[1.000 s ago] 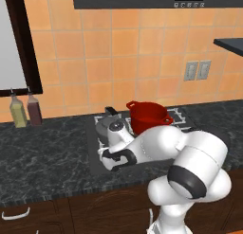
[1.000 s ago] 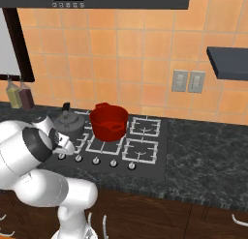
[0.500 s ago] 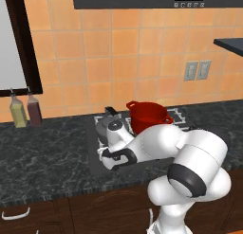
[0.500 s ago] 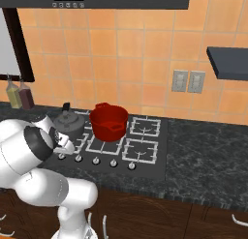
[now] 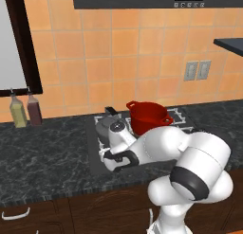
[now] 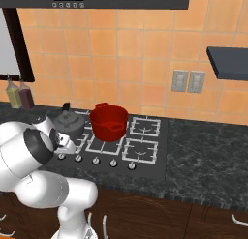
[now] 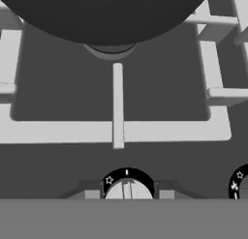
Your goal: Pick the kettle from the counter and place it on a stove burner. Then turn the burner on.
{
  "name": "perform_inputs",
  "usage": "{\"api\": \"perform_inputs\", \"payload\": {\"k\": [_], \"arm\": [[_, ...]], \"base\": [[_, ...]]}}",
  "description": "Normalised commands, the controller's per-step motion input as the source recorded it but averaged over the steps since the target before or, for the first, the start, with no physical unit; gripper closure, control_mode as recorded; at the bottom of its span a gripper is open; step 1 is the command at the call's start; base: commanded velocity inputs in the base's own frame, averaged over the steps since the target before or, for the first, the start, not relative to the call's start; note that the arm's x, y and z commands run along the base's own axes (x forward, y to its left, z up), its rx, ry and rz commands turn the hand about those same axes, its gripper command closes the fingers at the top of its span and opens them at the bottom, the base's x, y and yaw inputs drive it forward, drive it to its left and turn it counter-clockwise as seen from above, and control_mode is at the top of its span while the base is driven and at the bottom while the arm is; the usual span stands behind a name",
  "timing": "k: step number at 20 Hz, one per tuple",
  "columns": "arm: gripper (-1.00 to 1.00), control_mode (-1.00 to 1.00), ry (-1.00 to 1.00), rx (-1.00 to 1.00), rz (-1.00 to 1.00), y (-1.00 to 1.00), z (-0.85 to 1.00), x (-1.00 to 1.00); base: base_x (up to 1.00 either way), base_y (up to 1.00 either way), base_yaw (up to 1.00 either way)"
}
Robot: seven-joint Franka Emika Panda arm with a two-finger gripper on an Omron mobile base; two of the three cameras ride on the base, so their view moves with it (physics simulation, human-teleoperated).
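The kettle [image 6: 67, 123] already sits on the stove burner [image 7: 116, 107], so the small, stiff, smooth knob [image 7: 127, 189] needs a firm pinch across its sides, and I cannot tell whether the gripper [image 5: 108, 155] is apart or together.

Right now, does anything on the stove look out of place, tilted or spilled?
Nothing stands out. The kettle stands upright on a stove burner, beside the red pot, which is also upright. No spill shows on the counter. The gripper is low over a knob.
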Motion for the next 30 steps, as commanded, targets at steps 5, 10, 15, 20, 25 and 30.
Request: {"api": "perform_inputs", "payload": {"k": [5,10,15,20,25,30], "arm": [[1.00,-1.00,-0.09,-0.06,0.28,0.01,0.00,-0.08],[1.00,-1.00,-0.10,-0.08,0.29,0.05,0.02,-0.05],[1.00,-1.00,-0.04,-0.10,0.32,0.16,0.05,0.00],[1.00,-1.00,0.00,-0.13,0.31,0.25,0.08,0.00],[1.00,-1.00,-0.01,-0.16,0.28,0.30,0.02,0.00],[1.00,-1.00,0.00,-0.16,0.28,0.30,0.01,0.00]], "base": [[0.00,0.00,0.00],[0.00,0.00,0.00],[0.00,0.00,0.00],[0.00,0.00,0.00],[0.00,0.00,0.00],[0.00,0.00,0.00]]}}
